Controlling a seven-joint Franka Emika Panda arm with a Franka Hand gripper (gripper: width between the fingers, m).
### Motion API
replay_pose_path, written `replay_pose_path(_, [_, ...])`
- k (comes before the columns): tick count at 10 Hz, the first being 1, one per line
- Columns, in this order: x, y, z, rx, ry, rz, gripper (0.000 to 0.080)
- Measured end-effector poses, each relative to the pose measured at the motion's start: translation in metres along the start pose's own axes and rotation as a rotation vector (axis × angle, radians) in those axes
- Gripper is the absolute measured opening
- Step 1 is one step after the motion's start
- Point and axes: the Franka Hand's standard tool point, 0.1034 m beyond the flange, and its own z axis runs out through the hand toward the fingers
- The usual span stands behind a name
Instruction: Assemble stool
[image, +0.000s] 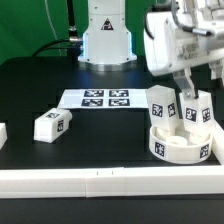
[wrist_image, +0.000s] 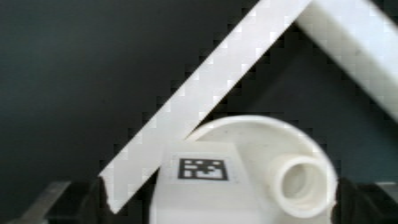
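Observation:
The round white seat disc (image: 178, 147) lies near the front rail on the exterior view's right. Two tagged leg blocks stand in it, one (image: 160, 106) on the left and one (image: 198, 110) slightly tilted on the right. My gripper (image: 196, 90) is over the right leg, a finger on either side of its top. In the wrist view a rounded white tagged part (wrist_image: 231, 165) with a round hole fills the space between my dark fingers (wrist_image: 59, 203), which stand wide at the frame corners. The jaws look open. A third leg block (image: 52, 124) lies loose on the left.
The marker board (image: 105, 98) lies flat at mid-table before the robot base (image: 106, 40). A long white border rail (image: 100, 181) runs along the front; rails (wrist_image: 222, 75) cross the wrist view too. Another white piece (image: 3, 133) shows at the exterior view's left edge.

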Motion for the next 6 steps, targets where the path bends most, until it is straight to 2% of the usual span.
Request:
replay_pose_path(1, [0.0024,0.0008,0.0028,-0.002,0.006,-0.012,0.0643])
replay_pose_path(5, [0.0032,0.0019,0.005,-0.008,0.013,-0.328,0.0649])
replay_pose_path(6, [-0.0027,0.01,0.0056,-0.041,0.019,-0.424,0.0649])
